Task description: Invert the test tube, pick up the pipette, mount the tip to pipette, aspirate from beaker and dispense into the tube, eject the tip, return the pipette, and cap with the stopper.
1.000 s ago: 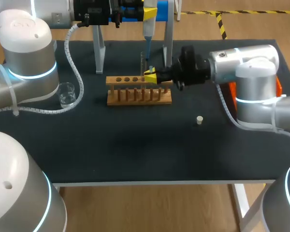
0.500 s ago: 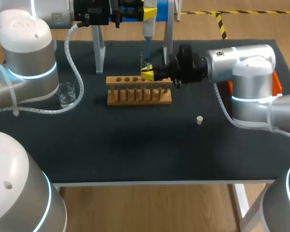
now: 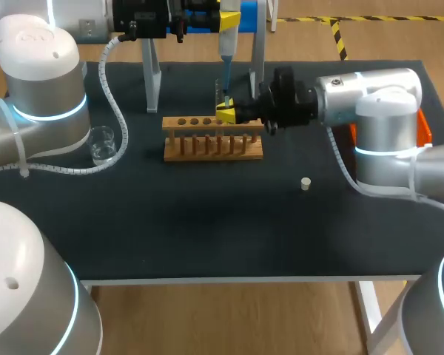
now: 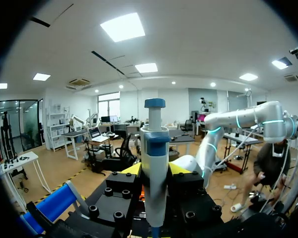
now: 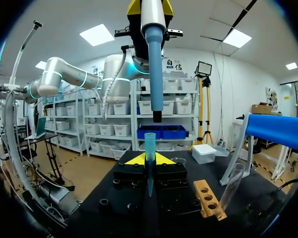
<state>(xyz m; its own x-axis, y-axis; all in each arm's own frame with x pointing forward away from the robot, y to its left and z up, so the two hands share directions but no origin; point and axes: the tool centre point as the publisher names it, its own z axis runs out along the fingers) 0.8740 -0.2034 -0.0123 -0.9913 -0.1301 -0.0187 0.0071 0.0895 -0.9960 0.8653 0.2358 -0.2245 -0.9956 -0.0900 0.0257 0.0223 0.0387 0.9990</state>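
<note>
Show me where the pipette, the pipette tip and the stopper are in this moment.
pipette (image 5: pixel 154 69): right wrist view, on its blue lower shaft.
pipette tip (image 5: pixel 149 148): right wrist view, on its wide upper end.
stopper (image 3: pixel 305 183): head view, on the middle of its body.

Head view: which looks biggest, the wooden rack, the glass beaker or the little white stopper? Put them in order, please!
1. wooden rack, by far the widest.
2. glass beaker, much smaller than the rack.
3. stopper, tiny, though it lies a bit nearer the camera.
</note>
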